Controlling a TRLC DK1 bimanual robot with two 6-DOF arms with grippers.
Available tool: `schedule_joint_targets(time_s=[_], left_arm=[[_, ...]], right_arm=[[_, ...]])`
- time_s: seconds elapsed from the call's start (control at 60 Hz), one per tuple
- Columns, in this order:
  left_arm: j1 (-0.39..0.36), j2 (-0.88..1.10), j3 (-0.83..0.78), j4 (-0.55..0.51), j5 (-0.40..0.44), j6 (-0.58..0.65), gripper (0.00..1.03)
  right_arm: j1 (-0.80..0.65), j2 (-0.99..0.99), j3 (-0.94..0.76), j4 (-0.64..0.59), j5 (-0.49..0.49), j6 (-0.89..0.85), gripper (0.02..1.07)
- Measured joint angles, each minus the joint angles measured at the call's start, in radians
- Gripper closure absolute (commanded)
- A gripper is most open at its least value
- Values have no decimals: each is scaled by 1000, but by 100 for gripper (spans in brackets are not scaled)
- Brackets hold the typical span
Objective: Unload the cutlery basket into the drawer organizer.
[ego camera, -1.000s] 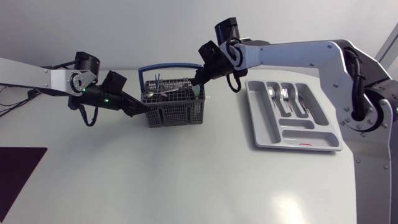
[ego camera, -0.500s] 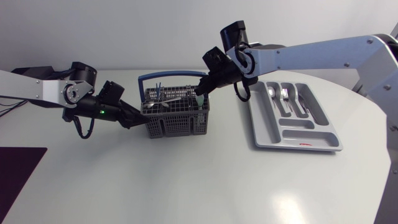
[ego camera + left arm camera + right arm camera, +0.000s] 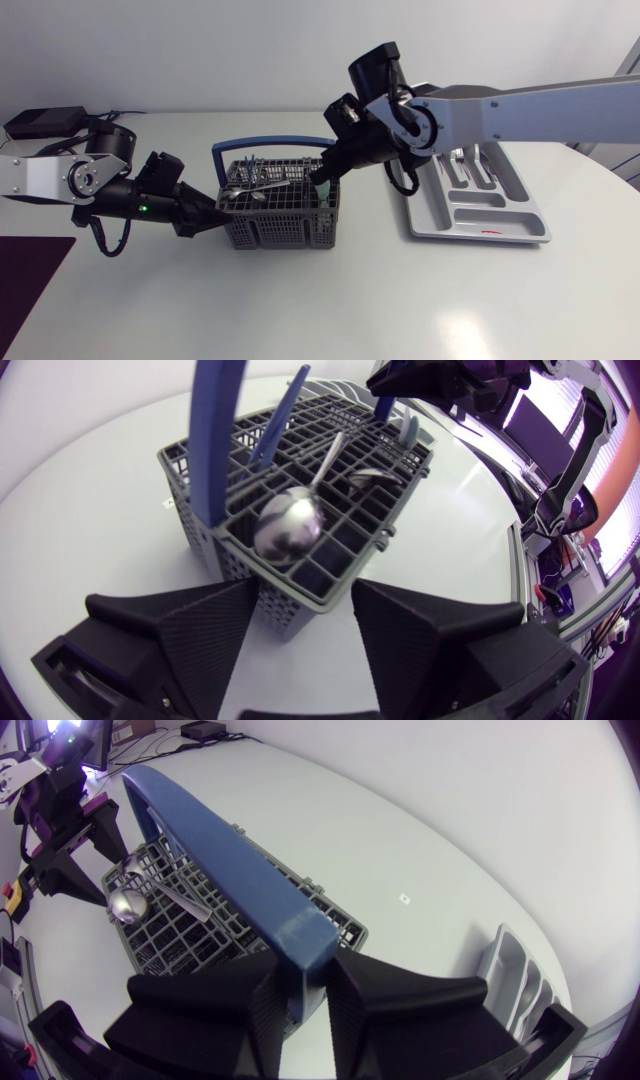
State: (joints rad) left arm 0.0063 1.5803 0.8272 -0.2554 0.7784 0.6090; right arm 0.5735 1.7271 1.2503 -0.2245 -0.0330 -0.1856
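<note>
Two grippers hold one basket. The right gripper is closed narrowly on its blue handle. The left gripper stands wide, its fingers pressed to both walls of a corner. Two spoons lie on the basket's grid. One organizer sits nearby, on the right arm's side.

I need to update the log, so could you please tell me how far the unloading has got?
Done: some cutlery already lies in the organizer. In hand: no cutlery; the right gripper is shut on the handle of the basket, and the left gripper sits at its corner. Left: two spoons and more in the basket.
</note>
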Motion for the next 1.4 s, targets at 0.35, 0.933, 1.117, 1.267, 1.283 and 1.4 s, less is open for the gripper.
schedule_joint_targets(time_s=[0.35,0.933,1.117,1.267,1.283,1.4], left_arm=[[-10,-42,-60,-8,21,24,30],[-28,-141,-100,7,10,24,30],[-60,-142,-100,7,6,23,30],[-84,-143,-100,7,6,23,30],[-87,-142,-100,7,6,23,30],[-95,-146,-102,6,6,23,30]], right_arm=[[8,-146,-172,-8,13,16,39],[33,-467,-352,-8,83,-92,7],[33,-553,-360,-61,60,-107,7],[26,-577,-389,-77,27,-107,7],[24,-579,-394,-81,26,-107,7],[18,-585,-409,-88,18,-107,7]])
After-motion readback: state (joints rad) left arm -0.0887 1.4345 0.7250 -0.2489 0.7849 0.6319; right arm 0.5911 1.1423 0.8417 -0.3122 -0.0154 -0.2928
